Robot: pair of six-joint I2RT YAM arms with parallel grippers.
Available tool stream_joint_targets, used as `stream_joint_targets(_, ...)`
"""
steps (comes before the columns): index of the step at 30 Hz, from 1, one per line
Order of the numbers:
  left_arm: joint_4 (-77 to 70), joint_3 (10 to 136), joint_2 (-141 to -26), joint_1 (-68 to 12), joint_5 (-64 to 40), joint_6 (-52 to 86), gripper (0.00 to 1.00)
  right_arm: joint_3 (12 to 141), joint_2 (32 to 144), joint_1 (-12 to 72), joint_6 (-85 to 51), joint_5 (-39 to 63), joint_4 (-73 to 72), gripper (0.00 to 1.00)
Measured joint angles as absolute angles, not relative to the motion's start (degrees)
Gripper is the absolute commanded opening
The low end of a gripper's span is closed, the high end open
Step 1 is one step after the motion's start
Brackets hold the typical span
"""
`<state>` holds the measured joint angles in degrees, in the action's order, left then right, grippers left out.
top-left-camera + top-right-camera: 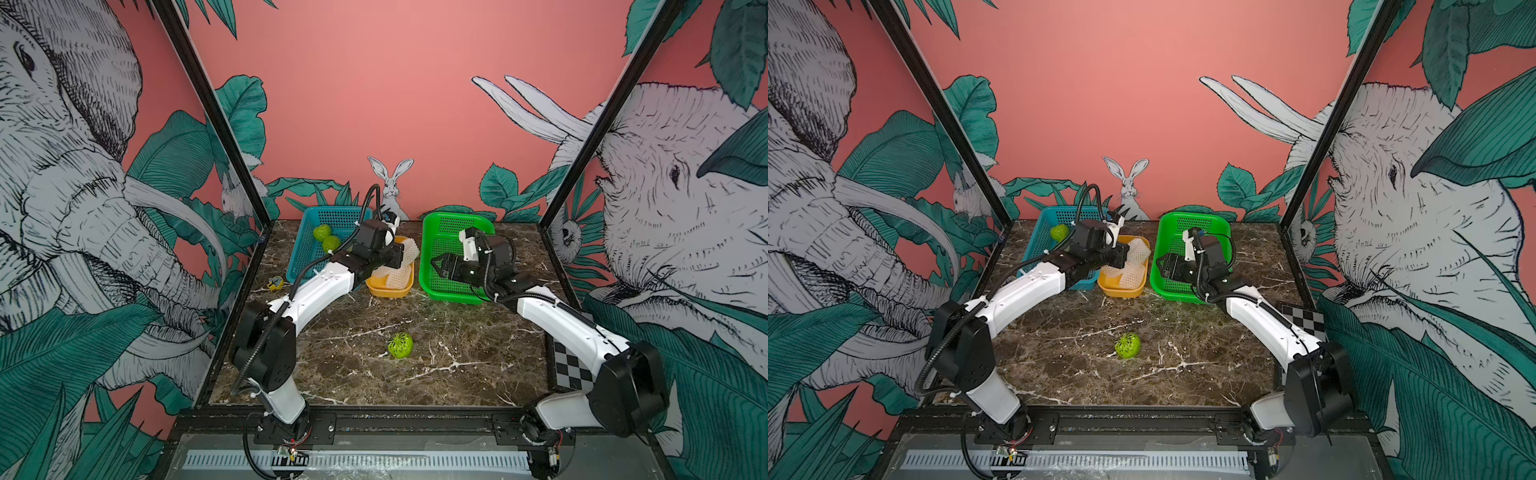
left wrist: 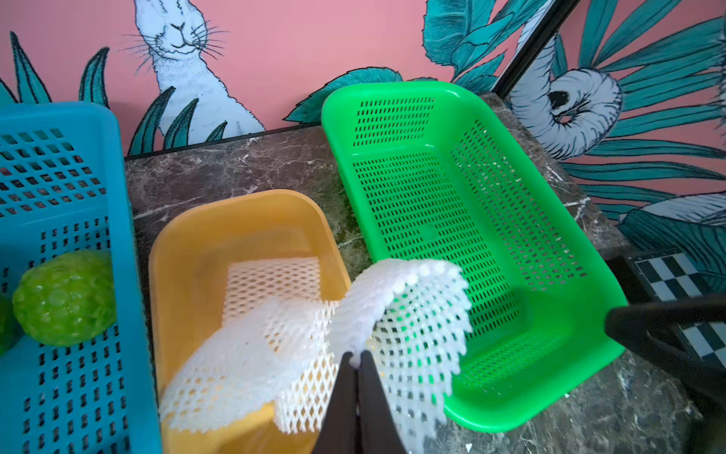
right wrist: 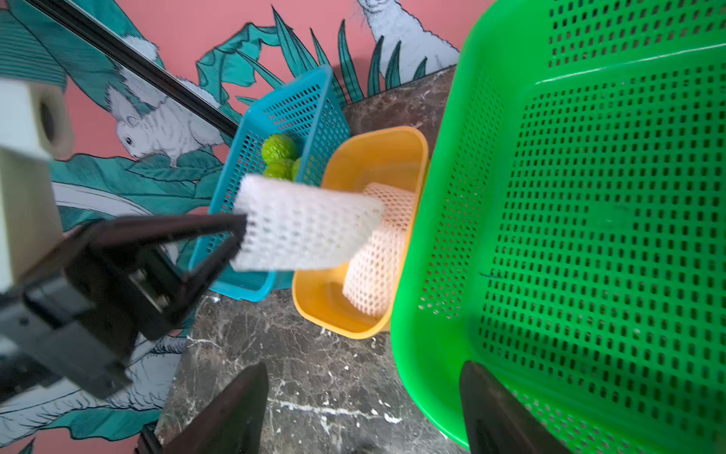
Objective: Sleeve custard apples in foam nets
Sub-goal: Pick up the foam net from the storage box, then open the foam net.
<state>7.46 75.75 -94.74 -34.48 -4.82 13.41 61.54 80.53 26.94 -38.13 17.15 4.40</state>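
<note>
1. The marble table (image 1: pixel 436 332) carried three containers along its far edge.
2. The green basket (image 1: pixel 451 239) stood toward the right, with nothing lying in it.
3. The blue basket (image 1: pixel 307 245) stood toward the left, partly hidden by the left arm.
4. The yellow tray (image 1: pixel 388 291) sat between the two baskets, close to both.
5. The right gripper (image 3: pixel 361 367) hung over the left part of the green basket and pointed toward the yellow tray. Its jaws were spread wide, with nothing between them.
6. The left gripper (image 2: pixel 356 355) reached over the yellow tray, its jaws clenched on the edge of one foam net (image 2: pixel 412 314). That net was raised above the side of the tray nearest the green basket and curled open like a fan.
7. More foam nets (image 2: pixel 275 279) lay inside the yellow tray.
8. Three custard apples (image 3: pixel 279 147) lay bunched together in the blue basket, bare.
9. A fourth custard apple (image 1: pixel 400 345) lay alone on the open marble toward the front, well apart from the containers, with pale mesh lines across its skin.
</note>
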Motion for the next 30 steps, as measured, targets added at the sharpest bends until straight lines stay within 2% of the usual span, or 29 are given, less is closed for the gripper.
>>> stream_joint_targets(6, 6.4, 72.7, -93.6, -38.2, -3.4, 13.5, 0.0, 61.5, 80.6, 30.7, -41.3, 18.3, 0.2, 0.77)
stream_joint_targets(14, 4.4, 70.4, -92.9, -39.8, -2.7, 15.0, 0.0, 60.8, 81.8, 31.4, -43.6, 15.2, -0.6, 0.67)
stream_joint_targets(22, 2.1, 66.3, -88.4, -41.4, -2.7, 17.2, 0.0, 59.3, 83.8, 31.4, -45.2, 12.9, -1.1, 0.66)
stream_joint_targets(30, 1.3, 65.4, -87.1, -42.4, -2.8, 17.4, 0.0, 59.1, 84.4, 31.4, -47.9, 14.9, -5.3, 0.64)
